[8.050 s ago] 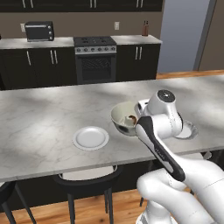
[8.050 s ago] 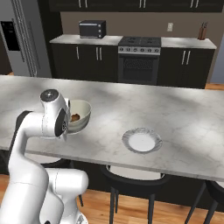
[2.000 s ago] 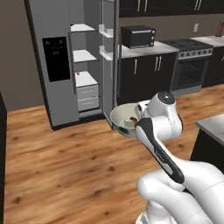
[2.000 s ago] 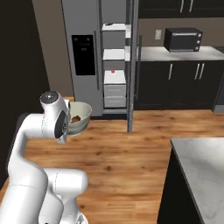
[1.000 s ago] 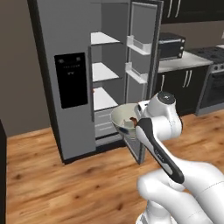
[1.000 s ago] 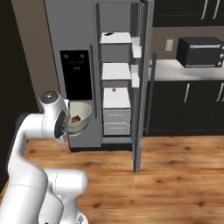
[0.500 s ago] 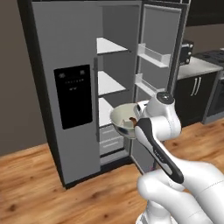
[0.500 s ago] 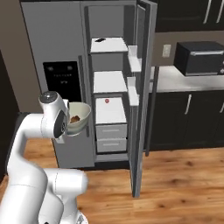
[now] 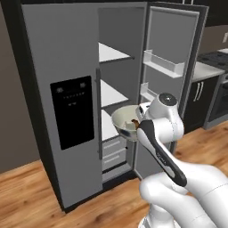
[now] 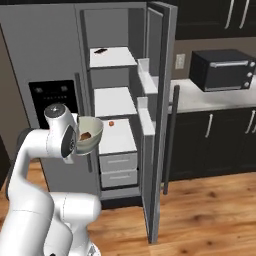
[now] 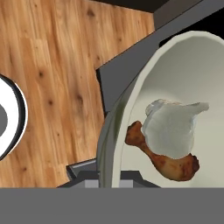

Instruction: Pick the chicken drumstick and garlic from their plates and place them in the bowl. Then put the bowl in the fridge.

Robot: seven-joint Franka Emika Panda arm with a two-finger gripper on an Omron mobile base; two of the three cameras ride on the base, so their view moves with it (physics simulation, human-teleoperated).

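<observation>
Cream bowl point(image 11: 144, 78) holding drumstick point(image 11: 164, 160) and garlic point(image 11: 170, 129), open fridge point(image 10: 117, 107)

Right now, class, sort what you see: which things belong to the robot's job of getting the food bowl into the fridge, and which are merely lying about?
Belongs to the job:
bowl
chicken drumstick
garlic
fridge, right door open

Just lying about:
toaster oven
small red item on a fridge shelf
dark flat item on the top shelf

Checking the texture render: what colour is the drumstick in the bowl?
Brown, roasted-looking. The chicken drumstick shows best in the hand view, lying inside the cream bowl.
</observation>
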